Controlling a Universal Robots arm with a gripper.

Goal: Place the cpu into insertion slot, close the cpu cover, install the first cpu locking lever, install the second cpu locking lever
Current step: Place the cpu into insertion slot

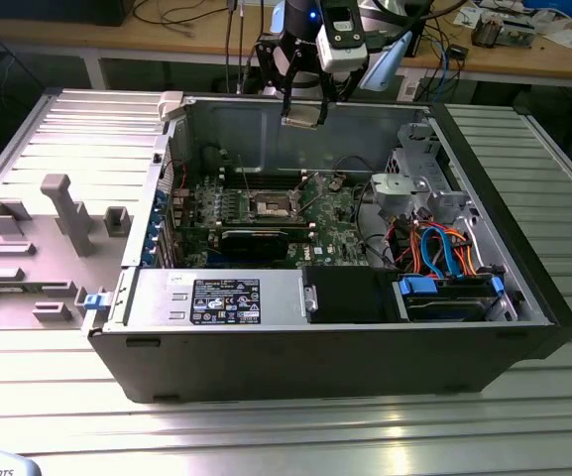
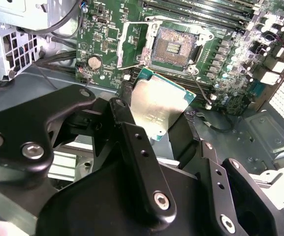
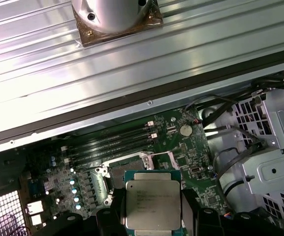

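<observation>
My gripper [image 1: 303, 111] hangs high over the open computer case, above its far wall, shut on the cpu [image 1: 303, 119]. In both wrist views the cpu [image 2: 159, 104] [image 3: 152, 200] is a flat square chip with a silver top, clamped by its edges between black fingers [image 2: 123, 110] [image 3: 116, 212]. On the green board below lies the insertion slot [image 2: 174, 46] [image 1: 274, 206], its dark centre bare. The cpu cover [image 2: 132, 40] stands flipped open beside the slot. A thin locking lever [image 2: 201, 89] sticks out, unlatched. In the first wrist view the slot is mostly hidden behind the cpu.
The case walls [image 1: 266, 134] ring the board. A silver drive cage [image 1: 419, 183] with orange and blue cables [image 1: 444, 253] sits at the exterior view's right. A black card [image 1: 254, 238] and memory slots [image 3: 112, 142] flank the slot. A grey fixture [image 1: 62, 213] stands outside, on the left.
</observation>
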